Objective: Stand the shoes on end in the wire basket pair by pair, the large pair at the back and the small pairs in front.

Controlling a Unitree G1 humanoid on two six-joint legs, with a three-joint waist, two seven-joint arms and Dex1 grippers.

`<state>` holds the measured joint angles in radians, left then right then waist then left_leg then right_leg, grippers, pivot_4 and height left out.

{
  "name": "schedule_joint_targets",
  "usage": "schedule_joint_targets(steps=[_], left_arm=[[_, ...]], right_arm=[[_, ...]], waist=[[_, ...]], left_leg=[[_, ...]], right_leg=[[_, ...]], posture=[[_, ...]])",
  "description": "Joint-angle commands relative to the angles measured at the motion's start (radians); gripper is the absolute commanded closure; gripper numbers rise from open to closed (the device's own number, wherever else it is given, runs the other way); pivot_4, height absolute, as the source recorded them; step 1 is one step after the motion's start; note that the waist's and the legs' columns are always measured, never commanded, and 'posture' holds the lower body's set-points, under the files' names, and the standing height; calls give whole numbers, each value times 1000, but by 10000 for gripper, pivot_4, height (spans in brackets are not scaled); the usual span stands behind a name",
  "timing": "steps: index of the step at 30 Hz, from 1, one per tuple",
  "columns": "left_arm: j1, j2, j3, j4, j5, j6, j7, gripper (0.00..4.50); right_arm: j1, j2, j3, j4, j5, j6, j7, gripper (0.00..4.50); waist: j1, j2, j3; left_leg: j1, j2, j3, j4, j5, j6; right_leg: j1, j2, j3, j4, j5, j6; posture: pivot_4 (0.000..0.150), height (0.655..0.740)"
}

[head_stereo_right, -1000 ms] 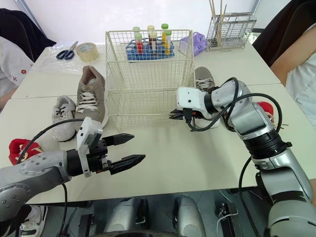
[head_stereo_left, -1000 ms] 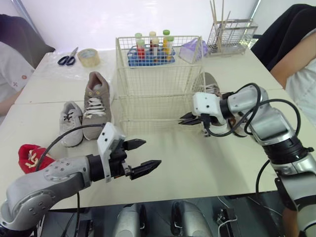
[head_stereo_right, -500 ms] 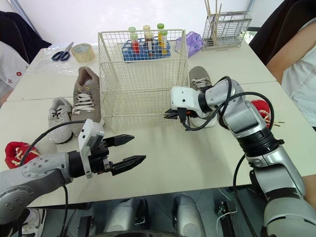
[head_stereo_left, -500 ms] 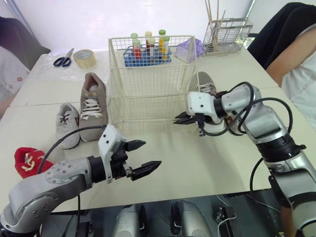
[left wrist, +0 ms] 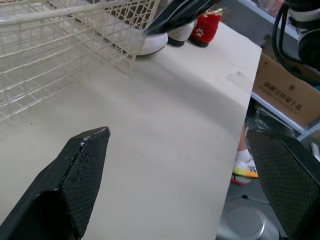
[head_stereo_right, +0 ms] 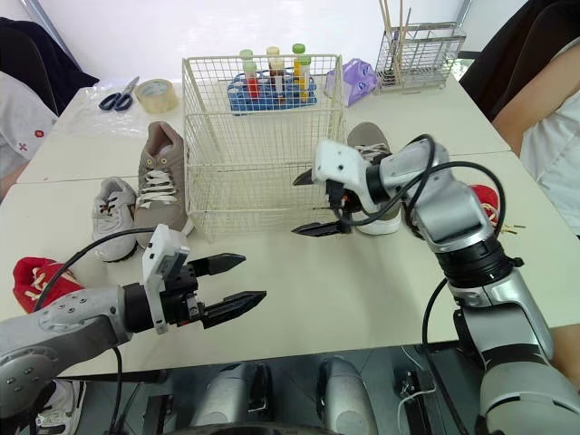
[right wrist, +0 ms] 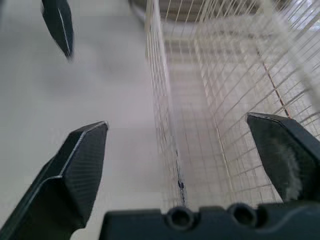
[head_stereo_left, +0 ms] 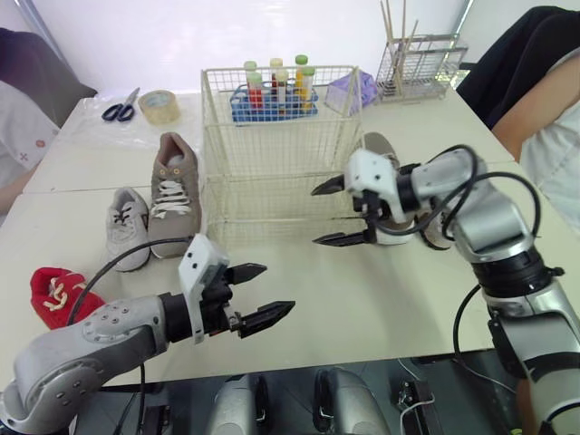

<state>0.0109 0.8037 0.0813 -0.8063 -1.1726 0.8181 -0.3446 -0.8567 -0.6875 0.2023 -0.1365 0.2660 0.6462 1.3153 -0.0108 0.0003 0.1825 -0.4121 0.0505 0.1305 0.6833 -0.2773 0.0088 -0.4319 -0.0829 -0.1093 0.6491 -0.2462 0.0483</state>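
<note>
An empty white wire basket (head_stereo_left: 281, 149) stands mid-table. To its left lie a large taupe shoe (head_stereo_left: 174, 192), a small grey shoe (head_stereo_left: 127, 228) and a small red shoe (head_stereo_left: 53, 292). The other large taupe shoe (head_stereo_right: 370, 156) and a second red shoe (head_stereo_right: 480, 199) lie to its right. My right gripper (head_stereo_left: 319, 216) is open at the basket's front right corner, whose wall (right wrist: 165, 125) runs between its fingers. Nearer the front edge, my left gripper (head_stereo_left: 276, 288) hovers open over bare table, holding nothing.
Behind the basket are a blue rack of tubes (head_stereo_left: 272, 91), a tape roll (head_stereo_left: 163, 107), scissors (head_stereo_left: 120, 110), a purple bag (head_stereo_left: 349, 91) and a wire drainer with sticks (head_stereo_left: 421, 59). People sit at both table ends. A cardboard box (left wrist: 287, 87) is on a shelf.
My right gripper has gone from shut to wide open, staying at the basket's front right corner. The left arm has barely moved.
</note>
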Motion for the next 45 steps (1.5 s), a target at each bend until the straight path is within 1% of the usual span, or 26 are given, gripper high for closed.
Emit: schedule_joint_targets(steps=[1,4,7,10,12,13,14,15,16,17,20,23,26,27,31,35,39,45], left_arm=[[3,8,62,-6,-44,-15,-15,0],[2,15,96,6,-77,-12,-26,0],[0,17,119,18,-106,-13,-36,0],[8,15,146,16,-173,-18,-37,0],[11,12,143,5,-189,-20,-27,0],[4,-1,134,-2,-171,-31,-10,0],[-16,-21,121,-9,-126,-52,7,0],[-34,-37,108,-14,-93,-66,22,0],[-65,-73,88,-14,-62,-85,54,0],[-91,-102,67,-13,-42,-94,80,0],[-114,-162,-17,-48,14,-98,98,0],[-98,-211,-97,-66,96,-113,108,0],[-77,-263,-174,-53,179,-137,96,0],[-77,-277,-193,-46,201,-142,90,0],[-80,-310,-225,-27,254,-157,64,0],[-73,-327,-233,-13,290,-166,41,0],[-63,-337,-221,-5,320,-170,38,0],[-55,-346,-215,-9,341,-162,44,0]], right_arm=[[-51,-47,-97,-71,138,106,41,305],[-93,-52,-176,-65,260,210,29,305],[-160,-11,-279,-3,356,316,-67,305],[-169,14,-375,62,368,347,-215,305],[-136,15,-420,64,365,343,-287,305],[-102,36,-469,47,349,343,-380,305],[-69,62,-519,27,340,343,-472,305],[-48,78,-553,16,337,342,-535,305],[-8,116,-598,-33,335,341,-623,305],[18,136,-626,-63,339,338,-677,305],[118,191,-668,-200,308,338,-855,305],[252,203,-694,-340,292,374,-965,305],[494,224,-725,-522,316,430,-1010,305],[546,232,-727,-555,321,426,-1019,305],[646,273,-687,-602,319,398,-1058,305],[682,299,-642,-580,297,370,-1090,305],[622,355,-608,-429,291,336,-1121,305],[558,365,-544,-266,241,234,-1127,305]], waist=[[0,0,0],[0,0,0],[-2,0,0],[-1,0,0],[3,-1,0],[4,-1,-1],[3,-1,-1],[4,-1,-1],[5,-1,-1],[6,-1,-1],[4,-1,-1],[1,-1,-1],[9,-2,-2],[11,-2,-2],[0,0,-2],[-1,0,-2],[-3,0,-2],[0,0,-2]], left_leg=[[0,0,0,0,0,0],[0,0,0,0,-3,5],[0,0,0,0,-3,6],[0,0,0,0,-3,6],[0,0,0,0,-3,6],[0,-1,0,0,-4,6],[0,-1,0,0,-4,7],[1,-1,0,0,-4,6],[1,-2,1,0,-3,5],[1,-3,1,0,-2,3],[1,-3,1,0,-2,3],[1,-3,1,-1,-2,3],[2,-2,0,-2,-1,2],[2,-2,-1,-2,-1,2],[3,-2,1,-1,-5,8],[4,0,0,-1,-5,8],[3,-1,0,-1,-5,8],[3,-1,0,-1,-5,8]], right_leg=[[0,0,0,0,0,0],[0,0,0,0,0,0],[0,0,0,0,0,0],[0,0,1,0,0,0],[1,-1,1,0,0,0],[1,-2,1,0,0,0],[1,-4,0,-1,0,0],[2,-5,0,-1,0,0],[2,-4,0,-1,0,0],[2,-4,0,-1,0,0],[2,-4,0,0,1,1],[2,-4,0,-1,0,2],[3,-3,0,-1,-1,3],[3,-2,0,-1,-1,4],[2,-1,3,-1,-1,3],[3,1,4,-1,-1,1],[3,1,4,-1,-1,2],[3,1,4,-2,-1,2]], posture=[[1500,7400],[1500,7400],[1500,7400],[1500,7400],[1500,7400],[1500,7400],[1500,7400],[1500,7400],[1500,7400],[1500,7400],[1500,7400],[1500,7400],[1500,7400],[1500,7400],[1500,7400],[1500,7400],[1500,7400],[1500,7400]])
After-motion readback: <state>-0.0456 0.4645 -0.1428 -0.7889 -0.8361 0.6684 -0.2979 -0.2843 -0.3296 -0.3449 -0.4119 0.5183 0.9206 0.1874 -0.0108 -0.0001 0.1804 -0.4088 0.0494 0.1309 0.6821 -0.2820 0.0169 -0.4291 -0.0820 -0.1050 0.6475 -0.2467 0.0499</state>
